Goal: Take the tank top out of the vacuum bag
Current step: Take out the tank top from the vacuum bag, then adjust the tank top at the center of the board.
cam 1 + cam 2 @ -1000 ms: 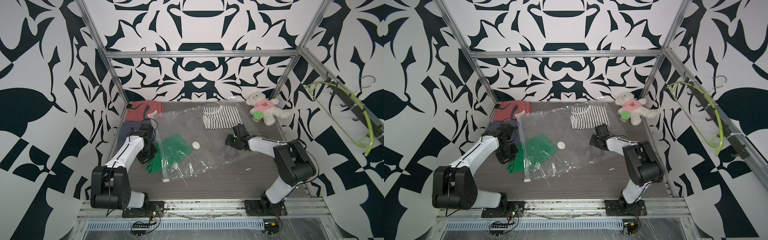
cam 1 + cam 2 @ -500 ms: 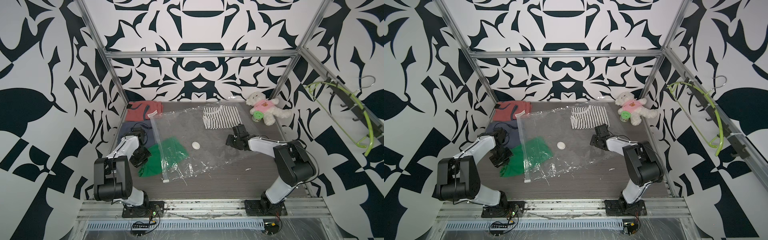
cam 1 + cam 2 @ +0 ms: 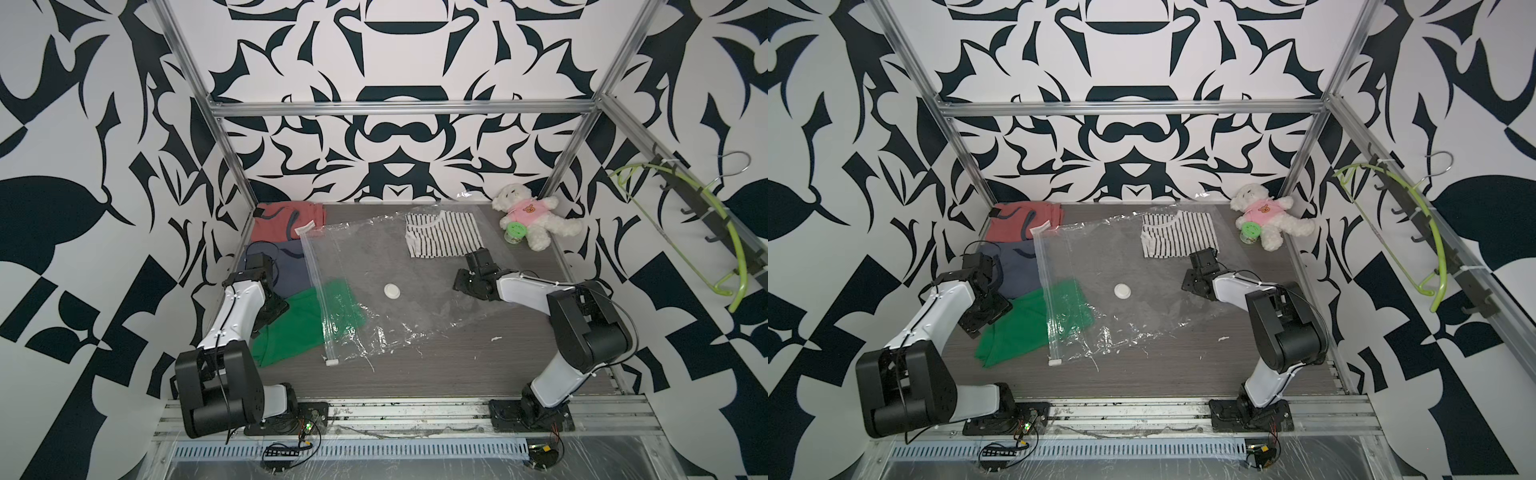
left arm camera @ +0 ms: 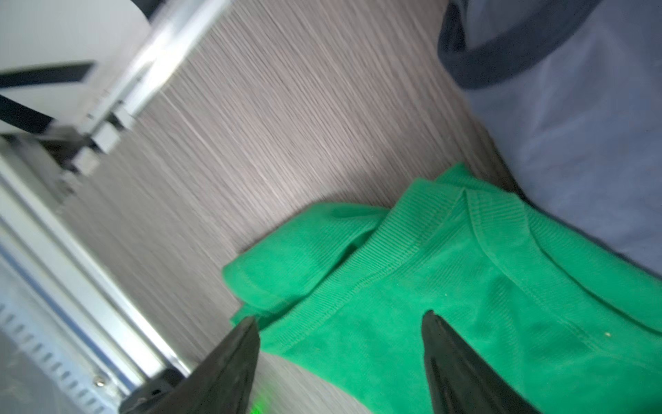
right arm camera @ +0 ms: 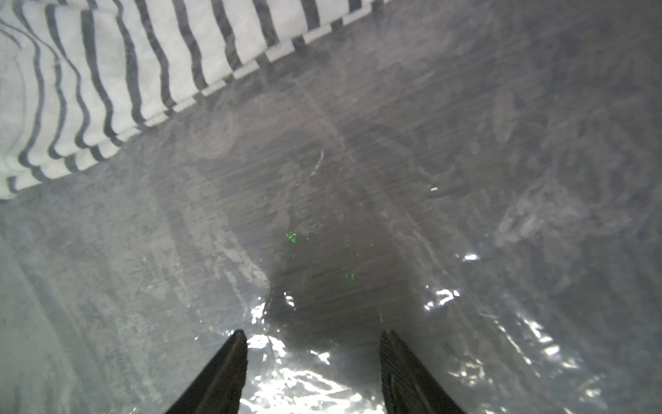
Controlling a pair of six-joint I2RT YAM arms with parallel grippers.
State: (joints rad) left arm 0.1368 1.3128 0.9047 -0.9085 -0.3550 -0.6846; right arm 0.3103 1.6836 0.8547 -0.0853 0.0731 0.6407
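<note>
Left gripper [image 4: 339,317] and right gripper [image 5: 313,331] are standing jaws apart — part-out tank top [image 3: 286,332] likely needing regripping, pulling from vacuum bag [image 3: 374,249].

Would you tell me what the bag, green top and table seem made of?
The bag looks like clear glossy plastic film, crinkled with glints. The green top is matte knit fabric with a ribbed hem. The table is probably wood-grain laminate.

Left gripper [image 4: 339,316] and right gripper [image 5: 313,332] both low, jaws well apart, seemingly empty.
</note>
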